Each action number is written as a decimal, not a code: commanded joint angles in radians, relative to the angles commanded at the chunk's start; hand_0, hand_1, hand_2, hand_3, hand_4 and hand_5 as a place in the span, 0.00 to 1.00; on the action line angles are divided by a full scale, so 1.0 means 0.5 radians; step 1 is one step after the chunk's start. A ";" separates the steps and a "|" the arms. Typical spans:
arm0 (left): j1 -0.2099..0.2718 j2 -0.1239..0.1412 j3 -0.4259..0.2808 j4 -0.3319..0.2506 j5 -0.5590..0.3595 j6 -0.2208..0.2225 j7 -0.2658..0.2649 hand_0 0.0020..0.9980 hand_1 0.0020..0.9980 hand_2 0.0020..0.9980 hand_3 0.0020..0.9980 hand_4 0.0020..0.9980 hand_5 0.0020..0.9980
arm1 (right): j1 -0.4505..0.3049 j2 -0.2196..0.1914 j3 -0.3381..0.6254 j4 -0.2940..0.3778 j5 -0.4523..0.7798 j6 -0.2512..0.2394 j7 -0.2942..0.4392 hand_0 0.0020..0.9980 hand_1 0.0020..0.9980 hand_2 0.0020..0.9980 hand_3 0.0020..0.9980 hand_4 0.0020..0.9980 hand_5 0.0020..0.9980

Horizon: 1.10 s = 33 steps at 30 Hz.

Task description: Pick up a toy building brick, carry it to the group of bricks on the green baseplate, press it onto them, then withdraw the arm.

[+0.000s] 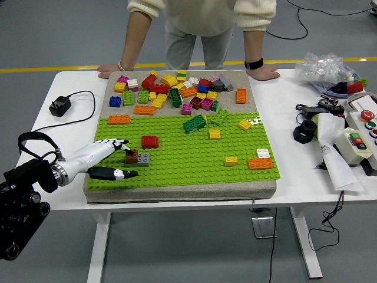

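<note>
Pressing seems still under way: my left hand (109, 159) hovers over the green baseplate (182, 154), fingers spread and empty, one fingertip on top of the brown brick (131, 155) joined to the grey brick (142, 159). Next, I judge, comes drawing my arm clear.

A single high head view looks forward and down over the white table (283, 100), near edge at bottom.

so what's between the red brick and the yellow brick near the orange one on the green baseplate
Nothing: in the head view, only bare green studded baseplate lies between the red brick and the small yellow brick.
</note>
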<state>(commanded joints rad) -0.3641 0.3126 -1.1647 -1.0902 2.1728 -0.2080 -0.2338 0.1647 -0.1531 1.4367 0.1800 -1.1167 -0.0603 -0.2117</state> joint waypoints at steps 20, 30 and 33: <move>0.014 0.000 -0.004 -0.019 -0.005 -0.030 0.004 1.00 1.00 0.98 0.76 1.00 0.89 | -0.002 0.002 -0.002 0.000 0.000 -0.007 0.005 0.78 0.70 0.74 0.68 0.95 0.69; 0.007 0.005 0.012 -0.016 -0.011 -0.037 0.001 1.00 1.00 0.97 0.76 1.00 0.89 | -0.005 0.004 -0.003 0.000 -0.006 -0.010 0.004 0.78 0.70 0.74 0.68 0.95 0.69; -0.002 0.008 0.032 -0.004 -0.015 -0.036 -0.001 1.00 1.00 0.97 0.76 1.00 0.89 | -0.004 0.006 -0.007 0.000 -0.004 -0.011 0.005 0.78 0.70 0.74 0.68 0.95 0.69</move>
<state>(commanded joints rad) -0.3653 0.3165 -1.1488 -1.0924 2.1655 -0.2259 -0.2341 0.1626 -0.1503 1.4332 0.1800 -1.1189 -0.0655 -0.2092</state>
